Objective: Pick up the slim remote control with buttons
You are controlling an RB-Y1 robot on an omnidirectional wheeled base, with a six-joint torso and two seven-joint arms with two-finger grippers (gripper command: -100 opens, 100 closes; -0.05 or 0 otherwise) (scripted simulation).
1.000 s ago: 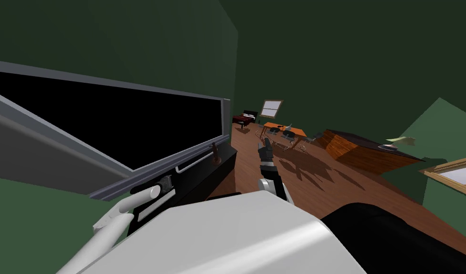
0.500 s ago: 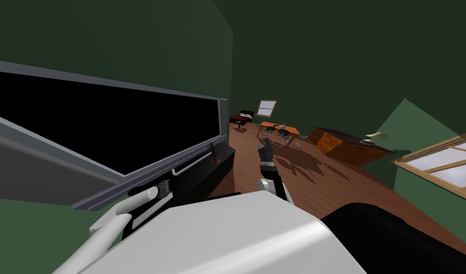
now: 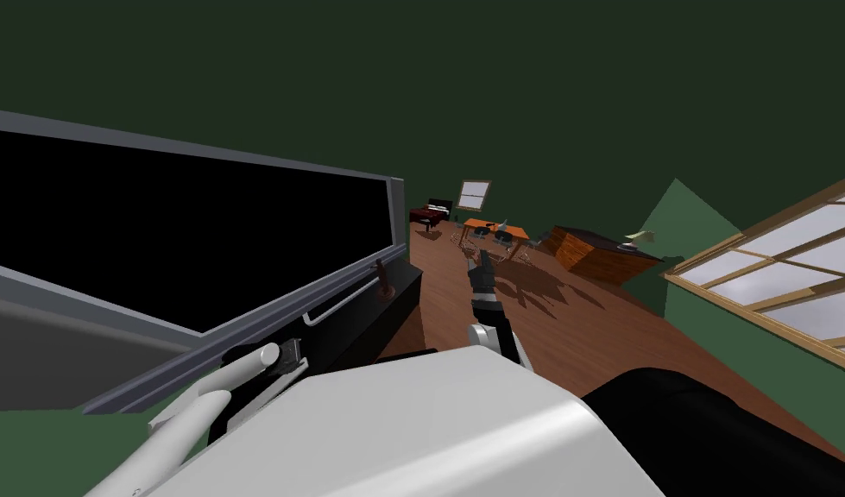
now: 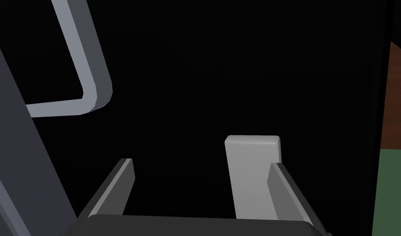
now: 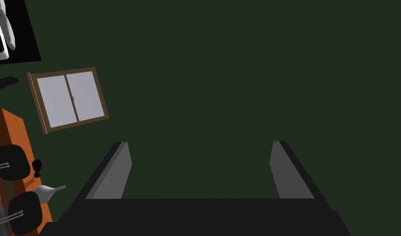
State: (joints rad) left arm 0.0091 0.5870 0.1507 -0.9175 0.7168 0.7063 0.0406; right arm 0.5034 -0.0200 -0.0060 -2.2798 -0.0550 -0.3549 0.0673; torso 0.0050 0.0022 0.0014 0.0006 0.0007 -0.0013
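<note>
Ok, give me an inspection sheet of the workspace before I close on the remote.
Surface: black stand top, under the TV.
Job's things: light grey remote, flat on the stand, between the left fingers, close beside one.
Clutter: small brown figurine; grey bent bar.
End effectors: left end effector open, astride the remote; right end effector open, held out forward.
Cables: nothing seen.
Surroundings: wooden floor, window, green walls.

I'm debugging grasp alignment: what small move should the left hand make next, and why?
Probably slide the left hand sideways toward the grey remote before closing. Its fingers stand open, but the remote lies on the black stand close beside one finger and far from the other, so it isn't centred.
</note>
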